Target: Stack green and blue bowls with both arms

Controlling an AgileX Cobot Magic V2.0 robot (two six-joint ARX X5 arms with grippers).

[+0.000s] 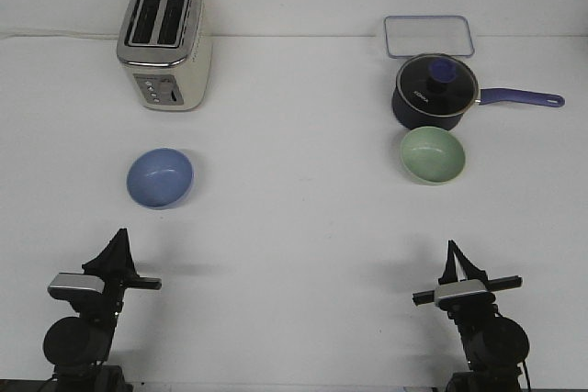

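Observation:
The periwinkle blue bowl (160,177) sits upright on the white table at the left, in front of the toaster. The pale sage green bowl (432,154) sits upright at the right, just in front of the navy saucepan. My left gripper (118,243) is near the front edge, below the blue bowl and apart from it. My right gripper (454,255) is near the front edge, below the green bowl and apart from it. Both grippers hold nothing; their fingers look close together, but the view does not show the gap.
A cream toaster (166,43) stands at the back left. A dark navy saucepan (435,91) with a lid and a long handle (519,96) pointing right stands at the back right. A clear rectangular container (429,36) lies behind it.

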